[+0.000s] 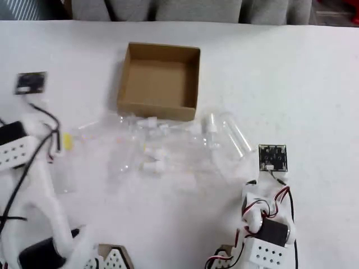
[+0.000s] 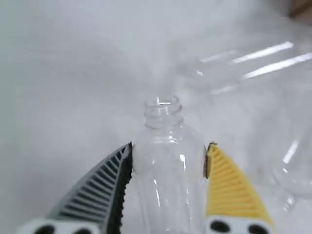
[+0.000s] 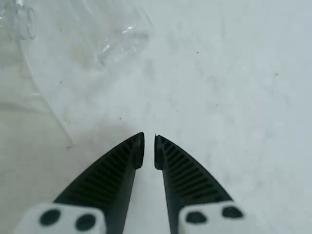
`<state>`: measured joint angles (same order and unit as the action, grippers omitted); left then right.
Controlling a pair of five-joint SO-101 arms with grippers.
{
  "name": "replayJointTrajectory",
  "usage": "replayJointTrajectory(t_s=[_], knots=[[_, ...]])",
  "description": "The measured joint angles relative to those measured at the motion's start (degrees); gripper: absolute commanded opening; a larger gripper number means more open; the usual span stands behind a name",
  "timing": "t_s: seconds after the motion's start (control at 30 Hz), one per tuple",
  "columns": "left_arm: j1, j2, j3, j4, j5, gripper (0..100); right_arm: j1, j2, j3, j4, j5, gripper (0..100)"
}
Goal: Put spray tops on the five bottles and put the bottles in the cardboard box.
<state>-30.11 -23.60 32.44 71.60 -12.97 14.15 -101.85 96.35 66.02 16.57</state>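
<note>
White table (image 1: 314, 67) — grey seating (image 1: 196, 8) behind it.

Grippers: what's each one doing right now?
Left gripper: closed on an uncapped clear bottle.
Right gripper: closed, holding nothing.

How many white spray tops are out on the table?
5, it seems: a spray top and another just before the cardboard box, two farther from it, one to the right beside a bottle. Clear bottles may hide others.
</note>
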Motion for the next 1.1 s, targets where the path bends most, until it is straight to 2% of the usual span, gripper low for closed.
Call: replayJointTrajectory(t_s=[0.13,0.27,0.33,0.47,0.57,0.83,1.03,1.1], knots=[[-9.1,9.0,-0.5,-4.8,0.2,2,0.0,0.0,0.0,0.0,0.0,1.5],[-11.1,21.4,-6.2,-4.7,0.2,3,0.0,0.0,0.0,0.0,0.1,1.5],[-11.1,27.7,-10.8,-3.1,0.2,8,0.0,0.0,0.0,0.0,0.1,1.5],[-11.9,39.2,-22.2,3.0,0.2,25,0.0,0.0,0.0,0.0,0.2,1.5],[-12.4,45.1,-31.2,9.6,0.2,27,0.0,0.0,0.0,0.0,0.2,1.5],[-15.5,47.8,-44.1,22.9,0.2,28,0.0,0.0,0.0,0.0,0.2,1.5],[-16.7,48.3,-44.2,26.6,0.3,28,0.0,0.0,0.0,0.0,0.2,1.5],[-19.0,48.3,-43.5,26.5,3.0,28,0.0,0.0,0.0,0.0,0.2,1.5]])
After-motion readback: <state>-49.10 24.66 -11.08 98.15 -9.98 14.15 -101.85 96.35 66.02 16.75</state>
